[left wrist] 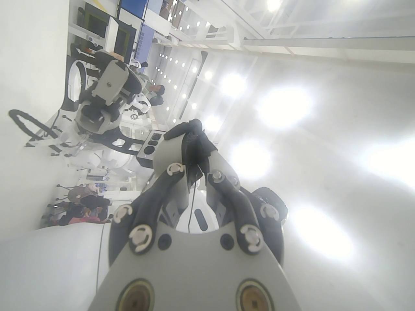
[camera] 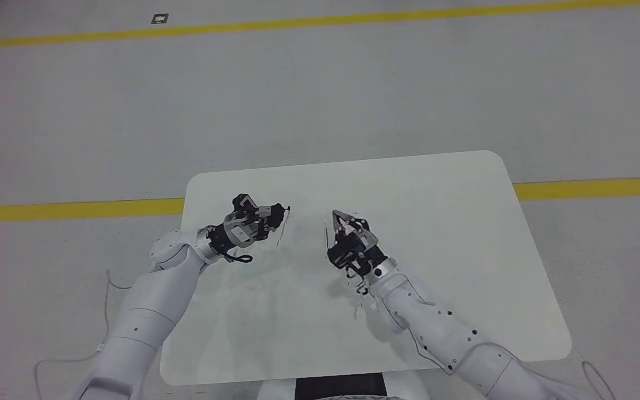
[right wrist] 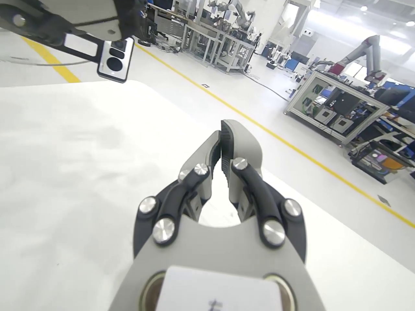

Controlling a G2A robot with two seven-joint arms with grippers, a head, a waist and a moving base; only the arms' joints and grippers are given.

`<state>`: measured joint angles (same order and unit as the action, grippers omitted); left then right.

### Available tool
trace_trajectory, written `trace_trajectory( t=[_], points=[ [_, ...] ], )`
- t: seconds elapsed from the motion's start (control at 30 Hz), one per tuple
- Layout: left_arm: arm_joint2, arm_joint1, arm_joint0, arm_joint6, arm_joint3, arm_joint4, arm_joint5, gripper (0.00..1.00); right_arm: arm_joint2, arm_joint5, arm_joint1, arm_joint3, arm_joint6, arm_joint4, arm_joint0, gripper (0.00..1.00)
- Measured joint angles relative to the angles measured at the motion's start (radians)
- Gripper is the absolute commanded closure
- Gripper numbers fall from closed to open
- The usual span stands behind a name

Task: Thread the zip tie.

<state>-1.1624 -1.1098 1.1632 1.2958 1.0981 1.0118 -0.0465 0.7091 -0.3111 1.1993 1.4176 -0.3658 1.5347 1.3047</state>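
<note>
A white table (camera: 450, 200) with rounded corners stands on a pale grey floor crossed by yellow lines (camera: 300, 22). Two white robot arms come in from the near edge and meet over the middle of the tabletop, their grippers close together but apart. The left gripper (camera: 272, 214) sits left of centre, raised off the surface and pointing to the right. Its own wrist camera shows its two grey fingers (left wrist: 168, 153) pressed together at their black pads, pinching the zip tie (left wrist: 192, 199). This is a thin black strand that runs from between the fingertips back towards the gripper's base. From above, the tie appears as a short dark line at the tip of this gripper, above the table and just left of its centre. The right gripper (right wrist: 221, 145) sits just to the right of the left one, pointing towards the far side of the table. Its fingers are drawn fully together, the ribbed black pads touching at the tips. Nothing can be made out between them, so it is not possible to tell whether they pinch anything. From the right wrist camera the left gripper looms close by, above the table's far left part. Beyond the table's edge lie the floor, a yellow line and metal workbenches (right wrist: 340, 105) in a bright hall.
</note>
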Motion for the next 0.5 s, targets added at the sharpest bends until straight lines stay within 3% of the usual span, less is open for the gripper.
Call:
trace_trajectory(
  t=[0.17,0.2,0.23,0.3,0.37,0.5],
  points=[
    [0.0,0.0,0.0,0.0,0.0,0.0,0.0,1.0,0.061,0.047,-0.008,0.036,-0.043,-0.059,0.04,0.97],
    [0.0,0.0,0.0,0.0,0.0,0.0,0.0,1.0,0.077,0.075,-0.01,0.048,-0.063,-0.09,0.051,0.59],
    [0.0,0.0,0.0,0.0,0.0,0.0,0.0,1.0,0.088,0.103,-0.011,0.059,-0.08,-0.12,0.06,0.0],
    [0.0,0.0,0.0,0.0,0.0,0.0,0.0,1.0,0.105,0.209,-0.011,0.086,-0.133,-0.227,0.077,0.0],
    [0.0,0.0,0.0,0.0,0.0,0.0,0.0,1.0,0.106,0.269,-0.011,0.09,-0.14,-0.286,0.079,0.0],
    [0.0,0.0,0.0,0.0,0.0,0.0,0.0,1.0,0.105,0.21,-0.011,0.088,-0.129,-0.228,0.078,0.0]
  ],
)
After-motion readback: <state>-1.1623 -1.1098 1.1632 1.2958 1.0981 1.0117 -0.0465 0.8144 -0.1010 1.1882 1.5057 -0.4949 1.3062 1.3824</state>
